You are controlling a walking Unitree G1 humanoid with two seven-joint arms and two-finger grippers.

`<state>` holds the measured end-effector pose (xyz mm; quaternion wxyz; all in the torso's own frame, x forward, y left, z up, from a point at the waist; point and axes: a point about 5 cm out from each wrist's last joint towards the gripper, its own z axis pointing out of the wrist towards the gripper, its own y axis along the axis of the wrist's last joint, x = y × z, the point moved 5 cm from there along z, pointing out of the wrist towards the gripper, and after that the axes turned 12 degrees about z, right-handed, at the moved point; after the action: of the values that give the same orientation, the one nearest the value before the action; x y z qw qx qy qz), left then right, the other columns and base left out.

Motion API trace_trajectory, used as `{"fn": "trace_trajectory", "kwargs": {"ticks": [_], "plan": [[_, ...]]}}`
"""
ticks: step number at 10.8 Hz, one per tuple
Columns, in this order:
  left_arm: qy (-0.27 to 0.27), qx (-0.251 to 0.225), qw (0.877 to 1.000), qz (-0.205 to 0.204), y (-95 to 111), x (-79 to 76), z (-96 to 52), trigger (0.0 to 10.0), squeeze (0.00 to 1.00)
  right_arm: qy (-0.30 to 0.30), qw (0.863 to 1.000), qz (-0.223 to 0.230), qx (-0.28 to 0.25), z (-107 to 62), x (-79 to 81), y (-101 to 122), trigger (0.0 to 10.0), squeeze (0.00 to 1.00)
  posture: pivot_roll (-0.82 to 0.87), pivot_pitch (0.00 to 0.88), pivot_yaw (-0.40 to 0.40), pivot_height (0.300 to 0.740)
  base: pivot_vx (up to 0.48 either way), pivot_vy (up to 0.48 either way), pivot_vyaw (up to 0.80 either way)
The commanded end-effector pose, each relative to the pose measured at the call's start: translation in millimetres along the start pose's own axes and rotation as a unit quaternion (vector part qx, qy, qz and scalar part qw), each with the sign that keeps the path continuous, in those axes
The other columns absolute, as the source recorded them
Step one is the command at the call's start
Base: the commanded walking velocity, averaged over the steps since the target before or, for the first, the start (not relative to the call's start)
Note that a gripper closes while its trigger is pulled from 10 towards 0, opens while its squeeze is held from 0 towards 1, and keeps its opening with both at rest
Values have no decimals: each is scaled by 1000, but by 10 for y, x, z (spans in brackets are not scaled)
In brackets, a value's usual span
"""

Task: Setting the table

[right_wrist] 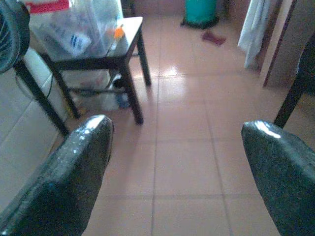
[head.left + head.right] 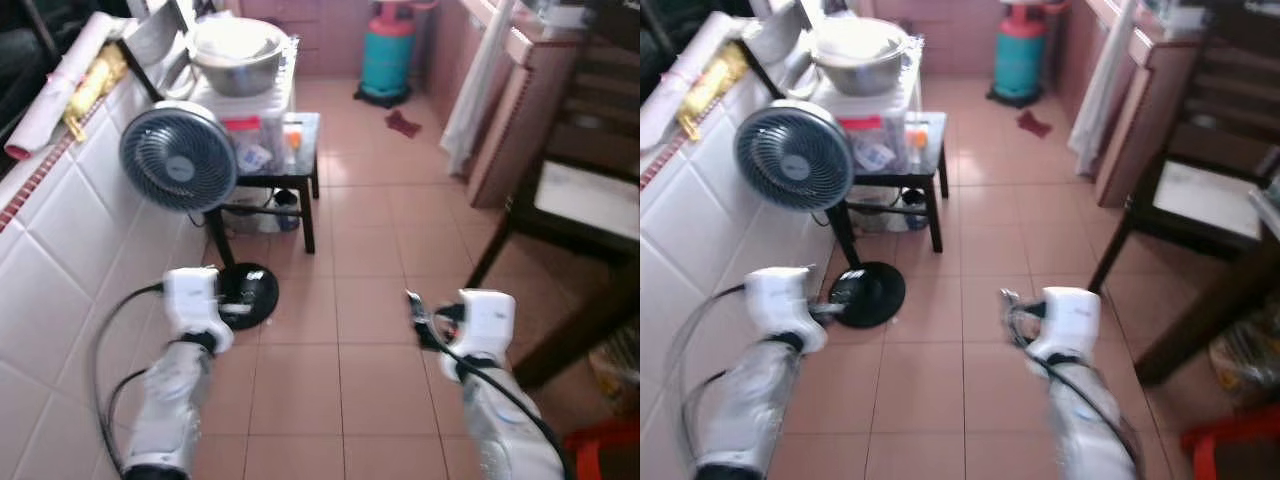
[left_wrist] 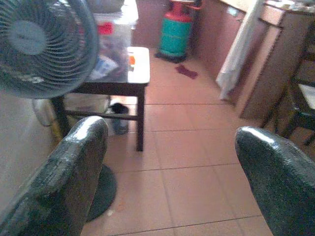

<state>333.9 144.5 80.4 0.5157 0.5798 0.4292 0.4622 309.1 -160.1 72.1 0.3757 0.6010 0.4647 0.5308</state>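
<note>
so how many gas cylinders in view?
1: a teal gas cylinder on the floor at the far end of the room, beyond the small black table. Others could be hidden behind the cabinets.

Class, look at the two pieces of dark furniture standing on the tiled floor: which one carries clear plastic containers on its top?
The small black side table behind the pedestal fan by the tiled wall; the dark wooden chair on the right has only a pale seat.
</note>
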Motion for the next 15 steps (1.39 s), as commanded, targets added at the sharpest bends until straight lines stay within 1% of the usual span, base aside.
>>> {"fn": "trace_trajectory", "kwargs": {"ticks": [1,2,3,5,6,8,9,12,15], "plan": [[17,13,1000,8,-80,142,-66,10000,0,17,1000,2,-1,14,131,-4,10000,0,-61,89,56,740,319,0,-800],[16,21,1000,4,-122,139,-78,10000,0,14,1000,4,-1,4,124,-6,10000,0,-59,99,56,740,322,0,-800],[7,21,1000,8,-122,101,-68,10000,0,14,1000,4,1,-3,120,-18,10000,0,-57,99,59,740,322,0,-800],[4,26,1000,8,-147,98,-75,10000,0,15,1000,2,6,9,141,-57,10000,0,-50,87,66,740,298,0,-800],[5,30,1000,7,-162,100,-75,10000,0,14,1000,2,6,18,144,-57,10000,0,-49,85,68,740,0,0,-800],[13,56,998,7,-258,93,-64,10000,0,9,1000,2,4,18,137,-65,10000,0,-52,83,78,740,0,0,0],[19,74,997,15,-290,104,-46,10000,0,5,1000,5,5,8,135,-77,10000,0,-52,85,80,740,0,0,0],[34,80,996,18,-283,146,-27,10000,0,-3,1000,14,3,28,124,-67,10000,0,-52,95,84,740,0,0,0],[34,85,996,22,-286,132,-18,10000,0,-14,1000,23,6,31,95,-85,10000,0,-50,99,85,740,0,0,0]]}}
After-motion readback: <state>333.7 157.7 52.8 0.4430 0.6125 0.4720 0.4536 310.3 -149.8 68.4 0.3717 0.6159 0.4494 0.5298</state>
